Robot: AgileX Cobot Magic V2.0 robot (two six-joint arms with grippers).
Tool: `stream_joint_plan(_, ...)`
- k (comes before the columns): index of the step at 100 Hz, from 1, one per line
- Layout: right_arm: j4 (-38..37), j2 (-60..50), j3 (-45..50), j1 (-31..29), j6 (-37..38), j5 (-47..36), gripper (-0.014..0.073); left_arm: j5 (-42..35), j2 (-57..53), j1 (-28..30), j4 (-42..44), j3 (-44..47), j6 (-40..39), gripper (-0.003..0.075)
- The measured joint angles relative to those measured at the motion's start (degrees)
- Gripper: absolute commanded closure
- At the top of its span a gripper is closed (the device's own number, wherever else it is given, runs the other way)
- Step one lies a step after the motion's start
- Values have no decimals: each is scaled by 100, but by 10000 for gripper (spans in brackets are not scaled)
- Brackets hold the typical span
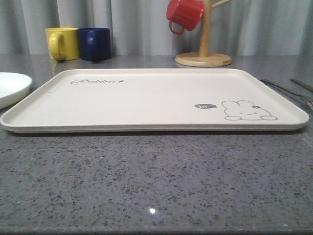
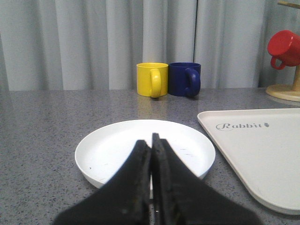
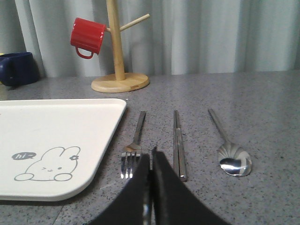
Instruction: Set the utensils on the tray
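Note:
The cream tray (image 1: 146, 100) with its grey rabbit drawing lies bare in the middle of the grey stone table; its corner also reaches into both wrist views (image 2: 262, 150) (image 3: 56, 140). To its right lie three silver utensils side by side: a fork (image 3: 133, 145), a flat-ended bar piece (image 3: 178, 143) and a spoon (image 3: 229, 149). Thin dark handles (image 1: 293, 90) show at the front view's right edge. My right gripper (image 3: 151, 157) is shut and empty, hovering just short of the fork's tines. My left gripper (image 2: 151, 140) is shut and empty, over the near rim of a white plate.
A round white plate (image 2: 117, 145) sits left of the tray. Yellow (image 1: 62, 43) and dark blue (image 1: 95, 43) mugs stand at the back left. A wooden mug tree (image 1: 204, 44) with a red mug (image 1: 184, 14) stands behind the tray. Grey curtains close the back.

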Motion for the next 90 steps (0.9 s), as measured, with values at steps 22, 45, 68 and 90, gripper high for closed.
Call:
stream_joint_plan(22, 0, 0, 0, 0, 0, 0, 662, 0, 0, 0, 0, 0, 0, 739)
stream_joint_plan(45, 0, 0, 0, 0, 0, 0, 662, -2, 0, 0, -53, 0, 0, 739)
stream_joint_plan(68, 0, 0, 0, 0, 0, 0, 662, 916, 65, 0, -629, -733, 0, 739)
stream_joint_plan(90, 0, 0, 0, 0, 0, 0, 662, 2844, 1174, 0, -516, -2512, 12, 739)
